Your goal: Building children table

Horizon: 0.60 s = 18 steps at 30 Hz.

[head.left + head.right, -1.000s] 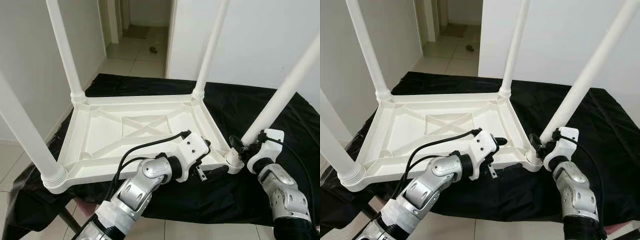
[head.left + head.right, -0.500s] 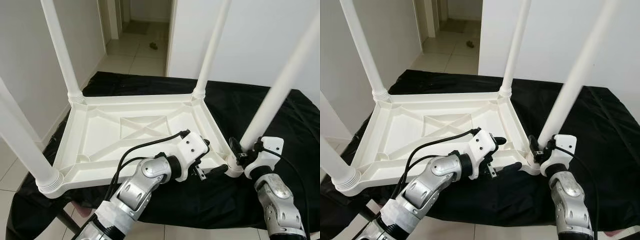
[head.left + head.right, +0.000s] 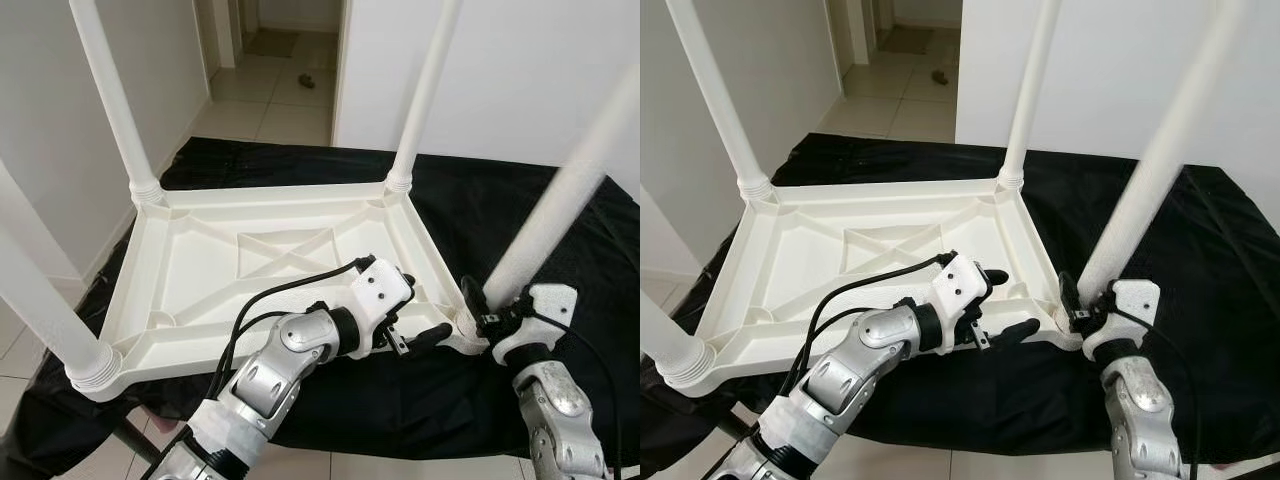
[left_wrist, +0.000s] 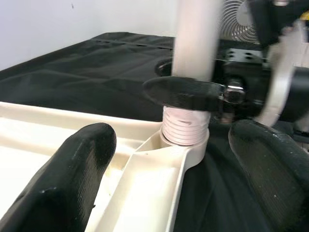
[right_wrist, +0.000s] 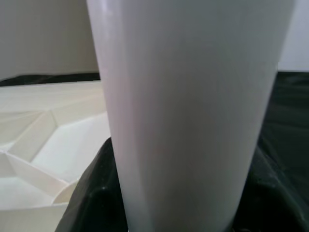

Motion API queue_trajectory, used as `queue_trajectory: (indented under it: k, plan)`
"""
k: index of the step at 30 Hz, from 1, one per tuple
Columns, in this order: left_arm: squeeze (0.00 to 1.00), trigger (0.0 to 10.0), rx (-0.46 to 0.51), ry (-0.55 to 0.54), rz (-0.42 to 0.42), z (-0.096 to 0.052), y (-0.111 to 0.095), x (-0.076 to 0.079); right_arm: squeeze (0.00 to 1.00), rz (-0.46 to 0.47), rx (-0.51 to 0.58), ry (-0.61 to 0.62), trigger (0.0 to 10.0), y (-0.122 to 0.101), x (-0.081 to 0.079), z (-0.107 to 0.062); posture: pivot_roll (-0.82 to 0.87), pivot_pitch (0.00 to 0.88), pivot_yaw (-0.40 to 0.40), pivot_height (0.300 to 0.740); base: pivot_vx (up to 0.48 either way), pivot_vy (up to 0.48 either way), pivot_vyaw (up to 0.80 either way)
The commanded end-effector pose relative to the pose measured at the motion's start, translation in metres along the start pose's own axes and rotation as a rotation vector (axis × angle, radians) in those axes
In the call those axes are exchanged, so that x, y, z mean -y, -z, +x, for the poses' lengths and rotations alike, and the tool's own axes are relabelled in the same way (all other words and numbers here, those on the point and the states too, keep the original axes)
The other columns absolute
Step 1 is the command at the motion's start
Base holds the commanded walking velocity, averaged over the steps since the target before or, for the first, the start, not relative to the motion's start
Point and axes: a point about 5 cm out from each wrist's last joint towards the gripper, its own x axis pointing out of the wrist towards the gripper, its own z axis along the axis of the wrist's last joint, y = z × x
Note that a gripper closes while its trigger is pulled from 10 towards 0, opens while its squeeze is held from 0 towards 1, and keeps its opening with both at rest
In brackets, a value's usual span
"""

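The table (image 3: 270, 270), white plastic, lies upside down on a counter (image 3: 470, 215) draped in black cloth (image 3: 1200, 270), its ribbed underside facing up and its four legs pointing at the ceiling; it covers most of the counter's left half, and its near left corner (image 3: 95, 368) juts past the counter's near edge. Two legs stand at the far corners, the far left leg (image 3: 110, 100) and the far right leg (image 3: 425, 90); the near left leg (image 3: 40, 300) rises from its ribbed socket; the near right leg (image 3: 1160, 160) leans up and away to the right from its collar (image 4: 186, 126).

The left gripper (image 3: 415, 325) reaches across the near rim of the table close to that near right corner; its two black fingers (image 4: 72, 179) are spread wide apart, one over the inside of the tray, the other over the cloth outside, with the rim between them and touching neither as far as I can see. The right gripper (image 3: 1080, 310) is at the foot of the near right leg, just above the collar; its fingers are clamped around the leg, one dark finger (image 4: 186, 93) lying across the front of the white tube. A tiled floor (image 3: 265, 110) and an open doorway lie beyond the counter's far edge.
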Motion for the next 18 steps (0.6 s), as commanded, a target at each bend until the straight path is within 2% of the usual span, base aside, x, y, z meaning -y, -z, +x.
queue_trajectory:
  k: [1,7,12,16,18]
  plan:
    - [0.00,10.0,-0.002,0.002,0.017,-0.001,-0.003,0.000,0.00,0.042,-0.152,-0.019,10.0,0.033,-0.008,-0.016,-0.05,0.053,0.033,0.740,0.000,0.000,0.00]
    - [0.00,10.0,-0.004,0.005,0.018,-0.001,-0.003,0.000,0.00,0.018,-0.137,-0.014,10.0,0.036,-0.012,-0.020,-0.04,0.052,0.037,0.740,0.000,0.000,0.00]
    - [0.00,10.0,-0.004,0.007,0.019,-0.001,-0.003,0.000,0.00,0.006,-0.150,-0.018,10.0,0.036,-0.009,-0.016,-0.04,0.052,0.038,0.740,0.000,0.000,0.00]
    - [0.00,10.0,-0.005,0.008,0.021,-0.001,-0.004,0.000,0.00,0.010,-0.186,-0.022,10.0,0.036,-0.003,-0.010,-0.05,0.051,0.037,0.740,0.000,0.000,0.00]
    - [0.00,10.0,-0.004,0.008,0.023,-0.001,-0.004,0.000,0.00,0.009,-0.246,-0.037,10.0,0.039,-0.001,-0.005,-0.05,0.049,0.032,0.740,0.000,0.000,0.00]
